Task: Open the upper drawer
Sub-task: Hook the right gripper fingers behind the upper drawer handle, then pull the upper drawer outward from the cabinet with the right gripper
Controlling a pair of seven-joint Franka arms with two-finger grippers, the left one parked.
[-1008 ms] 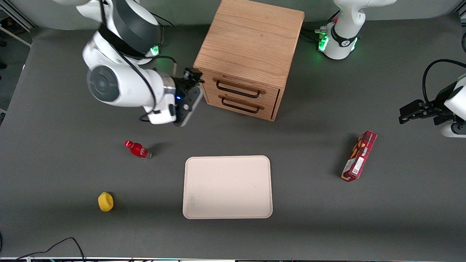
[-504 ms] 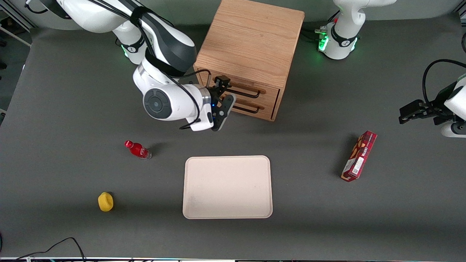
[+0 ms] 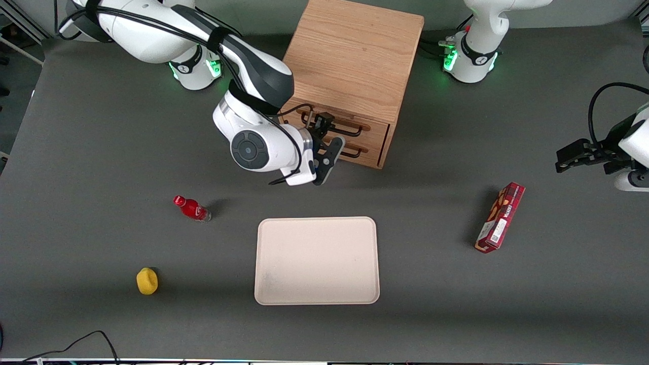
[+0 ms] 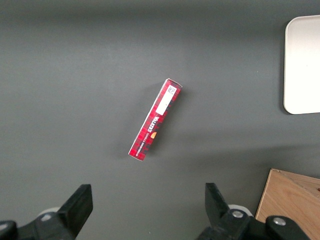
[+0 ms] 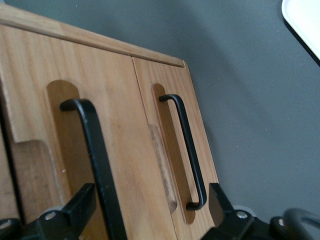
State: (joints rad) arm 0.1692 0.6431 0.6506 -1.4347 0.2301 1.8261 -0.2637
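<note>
The gripper point(image 3: 324, 133) hung in front of the cabinet point(image 3: 355, 56), its two fingers spread apart with the upper drawer's black wire handle point(image 5: 97, 160) running between them; no contact with the bar could be made out. The upper drawer point(image 3: 372, 128) was the topmost of two in the light oak cube cabinet, its face flush with the cabinet front. Its front was pale oak with visible grain, and the handle was a thin black bar with curved ends, standing over an elongated, round-ended recess cut into the wood. Below it sat the lower drawer point(image 5: 170, 130), matching in wood and carrying its own black handle point(image 5: 187, 150) over a similar recess. The cabinet stood on the dark grey table point(image 3: 456, 314). Nearer the front camera than the cabinet lay a cream tray point(image 3: 317, 260). Toward the working arm's end of the table were a small red bottle point(image 3: 191, 208) and a yellow object point(image 3: 147, 281); toward the parked arm's end lay a red box point(image 3: 500, 217).
</note>
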